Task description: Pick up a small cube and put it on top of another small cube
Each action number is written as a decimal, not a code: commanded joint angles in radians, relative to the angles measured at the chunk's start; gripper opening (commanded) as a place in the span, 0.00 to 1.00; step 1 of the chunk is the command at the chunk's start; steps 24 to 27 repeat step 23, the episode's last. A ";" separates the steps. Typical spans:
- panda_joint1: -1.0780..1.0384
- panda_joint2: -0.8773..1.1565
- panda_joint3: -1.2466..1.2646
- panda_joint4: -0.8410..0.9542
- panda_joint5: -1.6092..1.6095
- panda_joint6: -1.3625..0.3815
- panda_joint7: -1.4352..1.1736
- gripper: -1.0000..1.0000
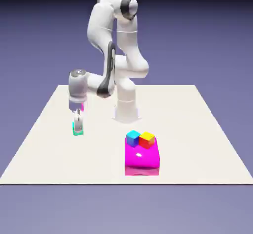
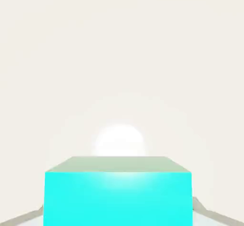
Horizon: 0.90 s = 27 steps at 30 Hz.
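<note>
- The table spreads beneath the pincer and out to all sides of it.
- The magenta block lies well apart from the pincer, nearer the camera and toward the exterior view's right. It looks too broad to be the thing to lift (and nothing asks for it).
- The pincer is closed on the teal-green cube, a finger against each of two opposite sides. That is the right hold: flat side faces, squarely across the middle, leaving the underside free for stacking.
- The teal-green cube sits between the pincer's fingertips, low over the table; whether it touches the table I cannot tell. It should handle as light and stiff, with little fear of crushing; its smooth faces might slip or twist if gripped near an edge.
- The blue-cyan cube and the red-yellow cube are well away from the pincer, side by side at the block's far end (on it or just behind, I cannot say).
</note>
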 commanded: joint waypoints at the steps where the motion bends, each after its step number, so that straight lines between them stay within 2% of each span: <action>1: 0.024 -0.019 0.036 0.008 0.022 -0.026 -0.036 0.00; 13: 0.316 -0.241 0.451 0.102 0.266 -0.315 -0.448 0.00; 20: 0.293 -0.042 0.464 0.064 0.169 -0.085 -0.375 0.00; 21: 0.293 -0.042 0.464 0.064 0.169 -0.085 -0.375 1.00; 27: 0.297 -0.079 0.462 0.071 0.187 -0.127 -0.388 1.00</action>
